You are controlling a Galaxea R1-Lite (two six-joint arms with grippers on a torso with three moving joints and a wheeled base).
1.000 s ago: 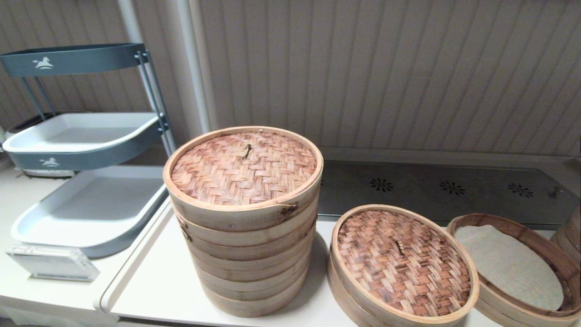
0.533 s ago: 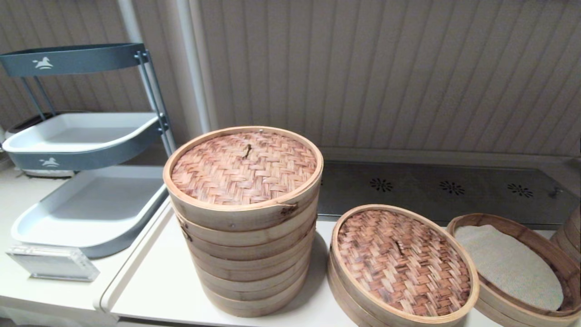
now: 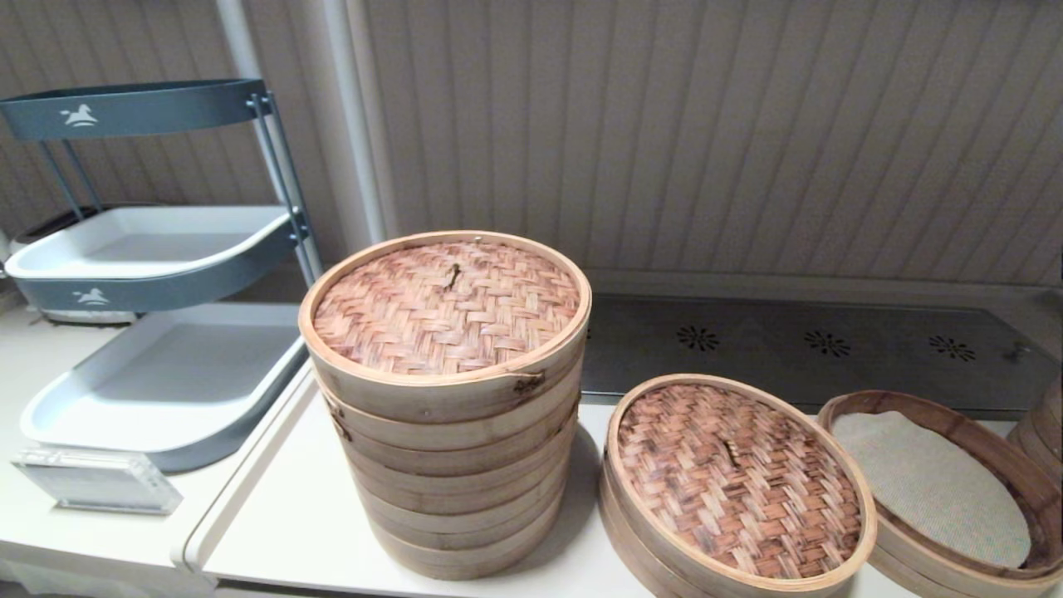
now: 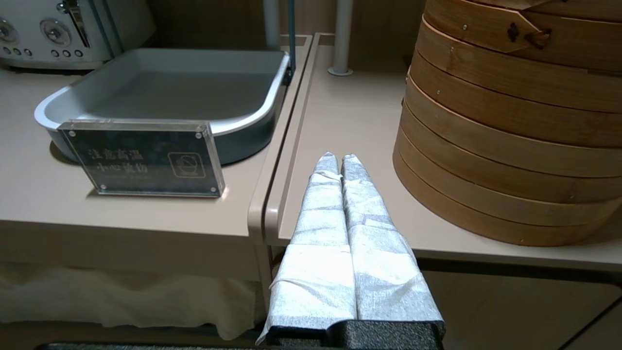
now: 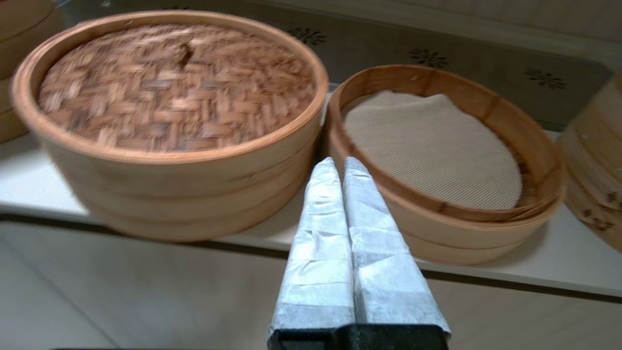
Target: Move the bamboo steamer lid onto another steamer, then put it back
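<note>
In the head view no arm shows. The bamboo steamer lid (image 3: 737, 479) sits on a shallow basket at about 5 o'clock on the white counter (image 3: 282, 507). Another steamer (image 3: 947, 490), open with a beige cloth liner (image 3: 930, 486) inside, stands just beside it at 4 o'clock. The tall stack (image 3: 448, 399) with its reddish lid is at the middle, and a grey tray rack (image 3: 158, 274) stands at 9 o'clock before a ribbed wall (image 3: 706, 133).

The left wrist view shows what the head view hides: the left gripper (image 4: 338, 160), its wrapped fingers (image 4: 320, 214) pressed together and holding nothing, low at the counter edge, near the stack's base. A small acrylic sign (image 4: 143, 158) stands before the tray.

In the right wrist view the right gripper (image 5: 338, 163) is also pressed together and empty, pointing at the gap between the lidded basket and the open steamer, touching neither.
</note>
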